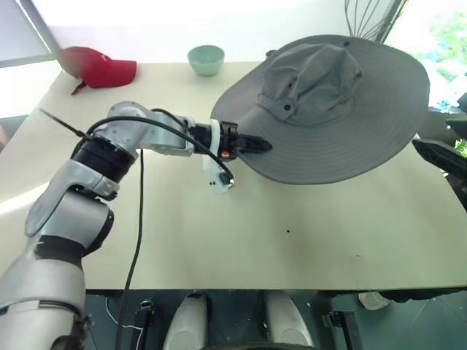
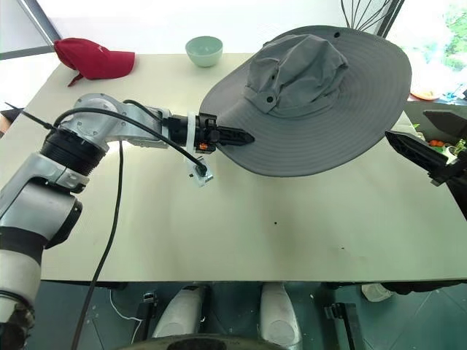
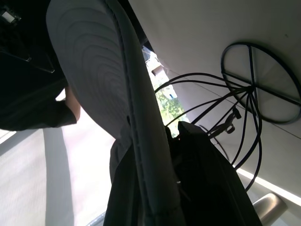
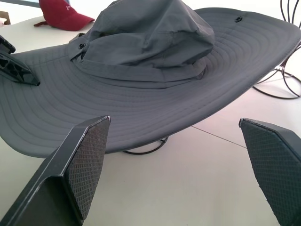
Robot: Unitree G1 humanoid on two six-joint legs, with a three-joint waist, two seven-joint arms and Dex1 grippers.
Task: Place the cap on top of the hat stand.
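- Left eye view: the cap (image 1: 328,109) sits raised above the table (image 1: 292,233) at the far right, its wide brim tilted, lower on the near left side. The left gripper (image 1: 255,144) is pinched tight on the brim's near-left edge. A red baseball cap (image 1: 98,67) lies at the far left corner, and a pale green bowl (image 1: 206,59) stands at the far edge between the two hats. Black wires of a taller stand (image 1: 372,18) rise behind the grey cap.
- Right eye view: the right gripper (image 2: 430,149) hovers at the right edge, near the brim but apart from it.
- Left wrist view: the brim runs between the closed black fingers (image 3: 207,179). Beyond it, under the cap, are the curved wires and round wire base of the hat stand (image 3: 249,89), resting on the table.
- Right wrist view: the two right fingers (image 4: 80,169) stand wide apart with nothing between them. The cap spreads just beyond them, its soft crown uppermost; a loop of the stand's wire base shows beneath the brim.
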